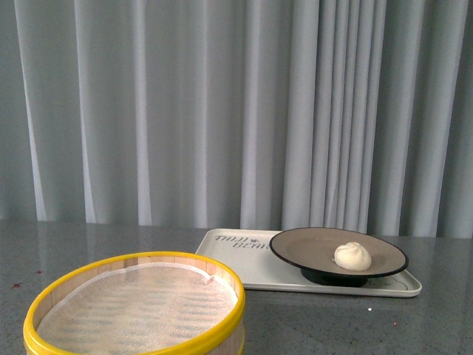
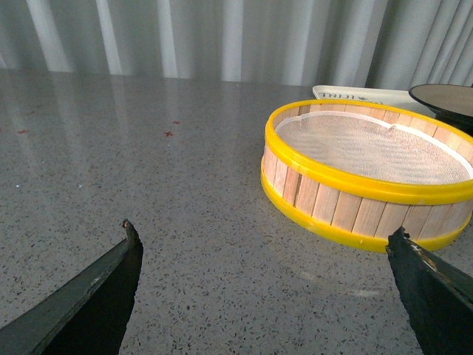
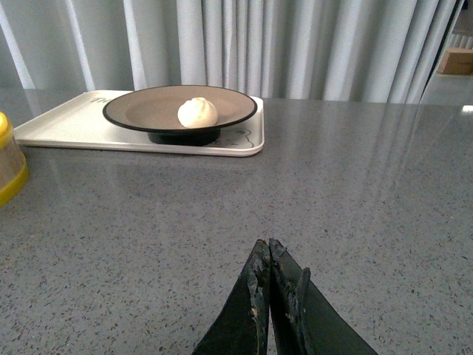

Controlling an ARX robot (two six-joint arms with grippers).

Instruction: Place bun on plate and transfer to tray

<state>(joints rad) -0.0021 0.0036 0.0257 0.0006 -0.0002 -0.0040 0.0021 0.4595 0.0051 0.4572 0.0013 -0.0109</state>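
Bun (image 1: 352, 256) sat on plate (image 1: 310, 248), plate on tray (image 1: 244, 270). Left end effector (image 2: 262, 285) spread wide, right end effector (image 3: 270, 285) clenched empty. Little risk left; careless arm sweep could nudge tray.

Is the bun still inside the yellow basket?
No, the bun sits on the plate on the tray; the steamer basket holds only cloth.

Front view sat low, faced the curtain (image 1: 222, 111), steamer basket (image 1: 140, 310) nearest at lower left | left wrist looked over the table (image 2: 148, 185) toward that basket | right wrist faced the tray (image 3: 66, 126) | all shared plate (image 1: 338, 255).
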